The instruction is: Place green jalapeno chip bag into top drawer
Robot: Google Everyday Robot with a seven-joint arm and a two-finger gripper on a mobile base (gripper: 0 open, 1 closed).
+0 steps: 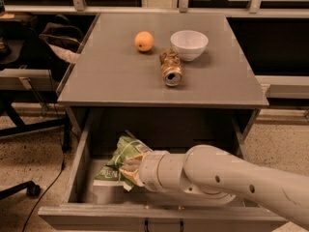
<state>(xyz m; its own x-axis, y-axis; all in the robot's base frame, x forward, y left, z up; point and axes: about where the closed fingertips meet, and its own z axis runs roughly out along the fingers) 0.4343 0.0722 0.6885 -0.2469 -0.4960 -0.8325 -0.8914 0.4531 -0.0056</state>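
Note:
The green jalapeno chip bag (121, 156) lies crumpled in the left half of the open top drawer (77, 175), leaning toward its left wall. My gripper (129, 170) reaches in from the right, inside the drawer, and sits right against the bag's lower right edge. The white arm hides the drawer's right half.
On the grey table top (111, 76) stand an orange (144, 41), a white bowl (189, 44) and a crushed brown can (171, 67) lying on its side. A chair and cables (29, 86) stand to the left of the table.

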